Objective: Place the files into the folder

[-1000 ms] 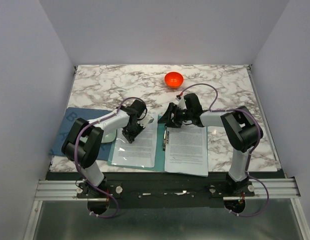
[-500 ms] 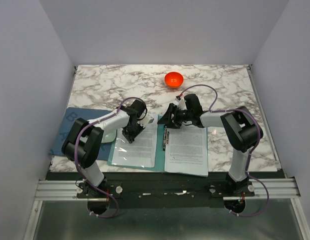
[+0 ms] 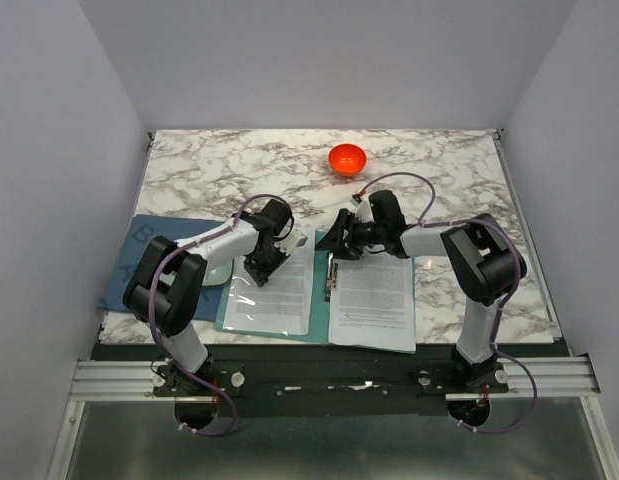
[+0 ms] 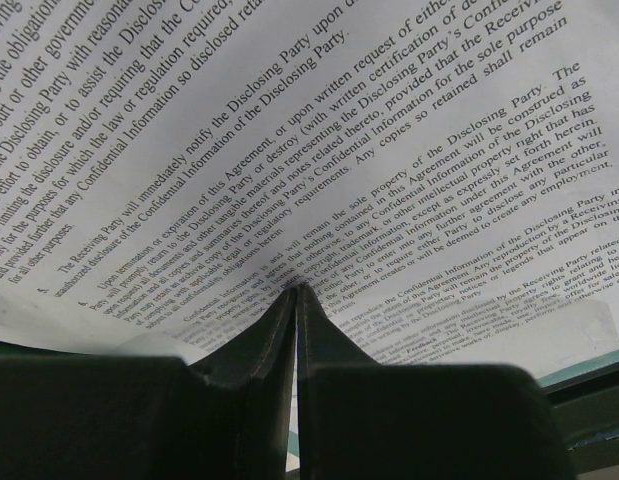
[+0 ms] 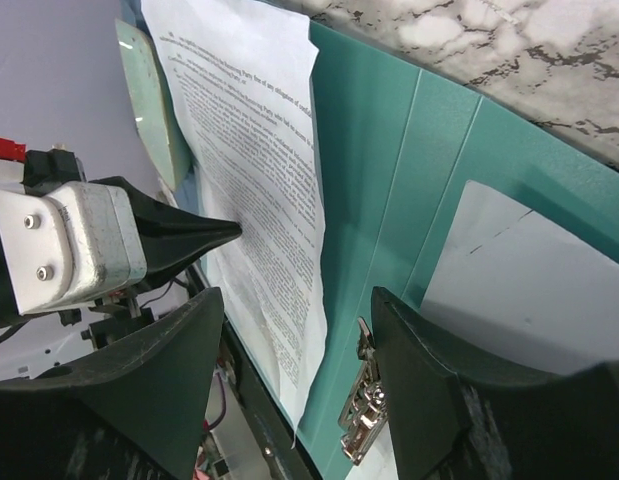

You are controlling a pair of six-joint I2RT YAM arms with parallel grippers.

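Note:
The teal folder (image 3: 226, 306) lies open at the table's near middle; it also shows in the right wrist view (image 5: 389, 150). A printed sheet (image 3: 279, 295) lies on its left half and another (image 3: 372, 300) on its right half. My left gripper (image 3: 261, 266) is shut, its tips (image 4: 296, 292) touching the left sheet (image 4: 319, 150), which bows upward beyond them. My right gripper (image 3: 335, 240) is open and empty over the spine's far end (image 5: 297, 300). The metal clip (image 5: 359, 420) sits just below its right finger. The left sheet (image 5: 259, 170) hangs curved beside the left gripper's fingertip (image 5: 224, 231).
An orange bowl (image 3: 346, 158) stands at the back middle. A dark blue mat (image 3: 147, 250) lies left of the folder, with a pale mint plate (image 3: 218, 271) under the left arm. The table's near edge runs just below the folder.

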